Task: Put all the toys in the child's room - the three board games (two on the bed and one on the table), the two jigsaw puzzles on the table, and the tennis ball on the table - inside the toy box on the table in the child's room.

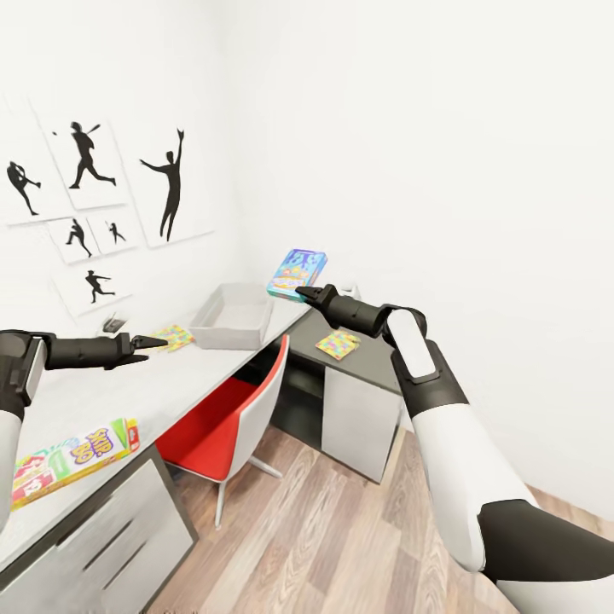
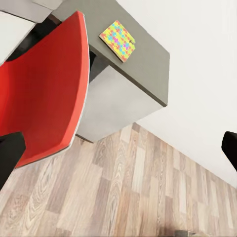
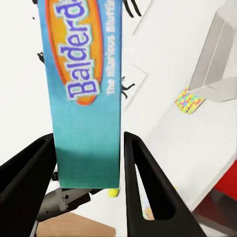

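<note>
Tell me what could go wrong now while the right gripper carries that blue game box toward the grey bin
The right gripper pinches the blue-green Balderdash game box by one edge, so it could pivot or slip out. The light grey open toy box lies beyond the red chair, so the outstretched arm might clip it or drop the box short onto the pale desk top.

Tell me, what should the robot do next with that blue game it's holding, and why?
Probably carry the blue board game a little further over the toy box before letting go. The right gripper has its fingers shut on the game's edge, and in the head view the game hangs just beside the box, not above its opening.
</note>
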You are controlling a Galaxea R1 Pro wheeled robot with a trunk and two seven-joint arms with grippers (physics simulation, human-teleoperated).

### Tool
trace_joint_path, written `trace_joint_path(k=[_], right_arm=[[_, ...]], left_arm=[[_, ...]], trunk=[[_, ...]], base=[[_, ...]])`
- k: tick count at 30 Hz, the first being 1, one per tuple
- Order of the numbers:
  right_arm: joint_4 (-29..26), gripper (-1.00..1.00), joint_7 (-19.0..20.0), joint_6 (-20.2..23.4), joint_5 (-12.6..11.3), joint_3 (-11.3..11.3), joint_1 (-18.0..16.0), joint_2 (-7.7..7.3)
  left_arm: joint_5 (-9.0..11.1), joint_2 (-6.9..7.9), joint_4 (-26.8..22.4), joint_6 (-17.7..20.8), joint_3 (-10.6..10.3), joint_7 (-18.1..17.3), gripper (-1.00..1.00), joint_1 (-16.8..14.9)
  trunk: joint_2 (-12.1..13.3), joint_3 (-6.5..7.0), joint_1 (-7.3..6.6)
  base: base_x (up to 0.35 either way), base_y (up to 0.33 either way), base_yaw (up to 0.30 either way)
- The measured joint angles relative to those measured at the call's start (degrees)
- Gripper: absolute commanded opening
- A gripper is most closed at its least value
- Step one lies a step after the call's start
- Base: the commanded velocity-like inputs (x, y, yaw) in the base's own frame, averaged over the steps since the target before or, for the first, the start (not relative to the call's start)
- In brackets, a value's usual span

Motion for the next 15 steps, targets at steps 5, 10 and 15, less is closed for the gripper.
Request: trace_joint_path(k=[5,10,15], right_arm=[[0.09,-1.0,-0.07,0.0,0.12,0.03,-0.01,0.0],[0.17,-1.0,-1.01,0.0,0.26,-0.01,-0.05,0.0],[0.19,-1.0,-4.85,0.08,0.4,-0.1,-1.5,0.0]], left_arm=[[-0.16,-0.01,-0.03,0.0,-0.01,-0.24,1.0,0.0],[-0.23,-0.01,0.02,-0.01,0.01,-0.24,1.0,0.0],[-0.23,-0.01,0.03,0.01,0.01,-0.24,1.0,0.01]], trunk=[[0.0,0.0,0.0],[0.0,0.0,0.0],[0.0,0.0,0.0]], base=[[0.0,0.0,0.287],[0.0,0.0,0.287],[0.0,0.0,0.126]])
